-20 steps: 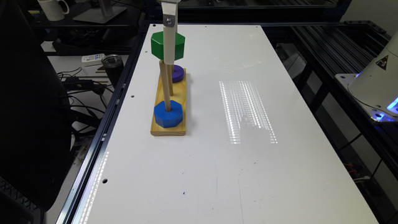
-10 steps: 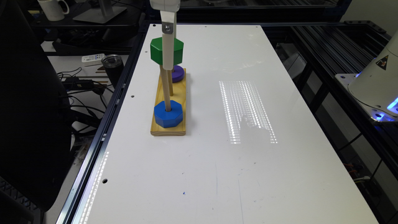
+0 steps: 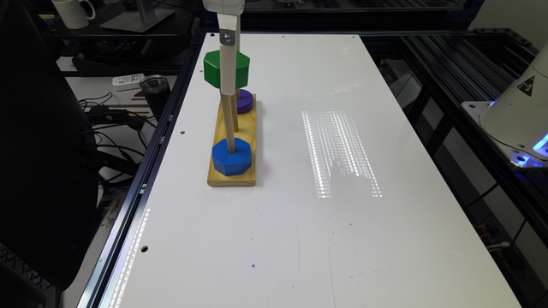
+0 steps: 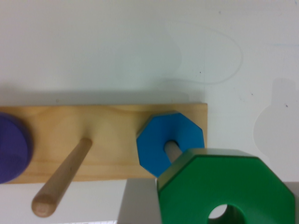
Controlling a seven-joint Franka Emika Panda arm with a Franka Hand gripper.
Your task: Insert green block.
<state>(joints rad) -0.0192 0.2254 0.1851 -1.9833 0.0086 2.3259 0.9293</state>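
Note:
My gripper (image 3: 227, 87) hangs above the wooden base (image 3: 231, 177) and holds the green block (image 3: 242, 70) up in the air, shut on it. In the wrist view the green block (image 4: 224, 182) is close to the camera, with a grey finger (image 4: 135, 205) beside it. Its round hole is off to the side of the bare middle peg (image 4: 60, 182). The blue block (image 3: 231, 160) sits on the near peg of the base, and the purple disc (image 3: 246, 102) sits at the far end. The wrist view also has the blue block (image 4: 159, 140) and the purple disc (image 4: 11, 147).
The base lies along the white table's edge on the exterior view's left. Beyond that edge stand a black tumbler (image 3: 155, 92), a white remote (image 3: 128, 79), cables and a dark chair (image 3: 38, 149). A white robot base (image 3: 518, 115) is at the right.
The gripper and the green block have come down a little and shifted slightly to the exterior view's left. Nothing on the base has moved.

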